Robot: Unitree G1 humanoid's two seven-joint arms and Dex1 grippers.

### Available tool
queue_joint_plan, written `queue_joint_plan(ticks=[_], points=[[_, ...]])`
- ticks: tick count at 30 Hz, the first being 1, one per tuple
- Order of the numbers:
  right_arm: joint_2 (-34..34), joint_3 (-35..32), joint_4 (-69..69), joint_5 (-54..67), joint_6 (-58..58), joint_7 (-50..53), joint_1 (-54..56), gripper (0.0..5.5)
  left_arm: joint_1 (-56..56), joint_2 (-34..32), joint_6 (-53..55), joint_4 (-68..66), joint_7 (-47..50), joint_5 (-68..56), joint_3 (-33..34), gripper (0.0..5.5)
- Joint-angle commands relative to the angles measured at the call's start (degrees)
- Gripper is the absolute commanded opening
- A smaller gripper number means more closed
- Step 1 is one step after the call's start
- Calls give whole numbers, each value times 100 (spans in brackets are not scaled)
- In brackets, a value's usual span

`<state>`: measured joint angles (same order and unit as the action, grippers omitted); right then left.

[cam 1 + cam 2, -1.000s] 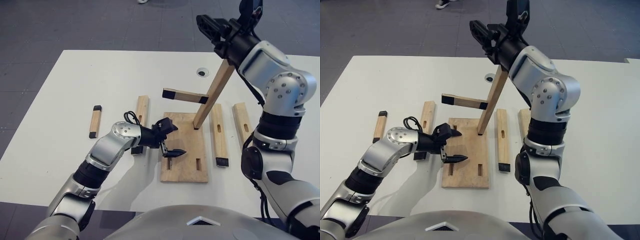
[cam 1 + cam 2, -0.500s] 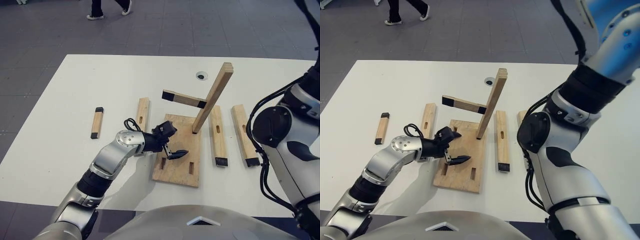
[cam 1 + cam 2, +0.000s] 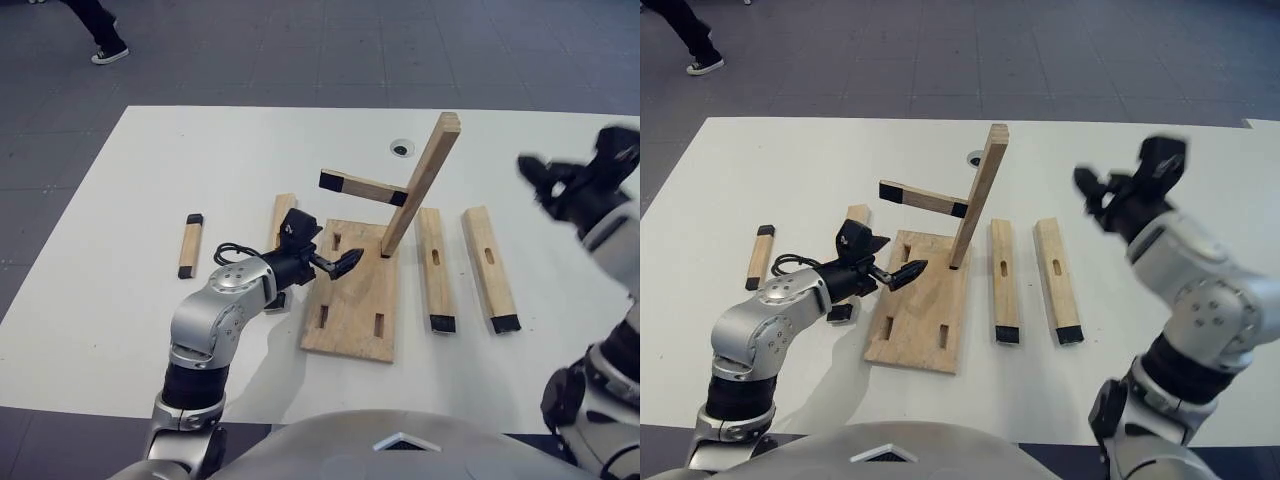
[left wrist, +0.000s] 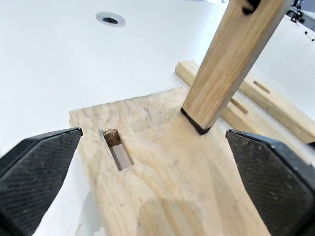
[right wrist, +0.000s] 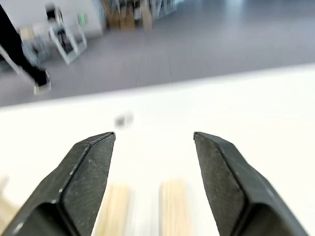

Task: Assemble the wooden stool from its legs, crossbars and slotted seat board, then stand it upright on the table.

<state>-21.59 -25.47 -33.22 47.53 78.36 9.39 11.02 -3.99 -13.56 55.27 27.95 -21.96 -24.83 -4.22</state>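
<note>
Here's where I'm at: the seat board (image 3: 352, 300) lies flat on the table (image 3: 150, 170), a bit skewed. One leg (image 3: 422, 182) is stuck in its far right slot, with a crossbar (image 3: 363, 188) poking off it to the left. That leg leans noticeably, so I doubt it's fully seated.

The left gripper (image 3: 338, 264) hovers just over the board's far left corner, jaws wide apart and holding nothing. The empty slot (image 4: 115, 147) sits right between its fingers. The right gripper (image 5: 154, 133) is up in the air off to the right, only partly open and empty.

My plan is to press the left one down on the board so it doesn't skate, then send the right one for the nearest loose leg (image 3: 433, 268). I'd grab it mid-length and keep the tenon end free. Main worry is bumping the leaning leg and levering it out, so I'd approach from the right side, low and slow.
</note>
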Motion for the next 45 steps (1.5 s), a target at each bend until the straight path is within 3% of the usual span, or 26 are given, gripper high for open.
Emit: queue_joint_plan(ticks=[1, 5, 11, 15, 21, 26, 28, 32, 36, 40, 45], points=[[113, 288, -534, -56, 443, -132, -1040, 293, 48, 252, 639, 1093, 324, -615, 370, 550], [-13, 355, -662, -272, 445, -301, -1432, 293, -230, 371, 1191, 1644, 689, -1082, 858, 550], [-103, 606, -395, -776, 267, -506, -1834, 414, -595, 476, 1676, 1852, 1079, -1451, 1037, 550], [-219, 1151, 128, -1204, 32, -799, -2359, 414, -851, 569, 1835, 1868, 1350, -1564, 1177, 550], [-675, 1566, 893, -1945, -1019, -1272, -2710, 290, -1365, 583, 2096, 1912, 1607, -1821, 1535, 550], [-912, 1344, 1397, -2160, -1520, -1590, -2077, 204, -1779, 541, 2199, 1894, 1731, -2025, 1830, 550], [-1051, 970, 1762, -2168, -1750, -1657, -1335, 203, -2052, 425, 2175, 1783, 1710, -2157, 2104, 550], [-991, -147, 2488, -1178, -2214, -1960, 1228, 203, -2711, 294, 2102, 957, 1309, -3403, 2985, 550], [-601, -691, 2574, 654, -1907, -2359, 3029, 203, -3431, -155, 2094, -711, 917, -4948, 3587, 550], [-471, -723, 2759, 2840, -1189, -2755, 3815, 203, -4041, -729, 1979, -2259, 579, -6304, 3657, 550], [-826, -38, 2647, 3903, -578, -3384, 3851, 203, -4101, -1122, 1786, -2705, 274, -6702, 3341, 550]])
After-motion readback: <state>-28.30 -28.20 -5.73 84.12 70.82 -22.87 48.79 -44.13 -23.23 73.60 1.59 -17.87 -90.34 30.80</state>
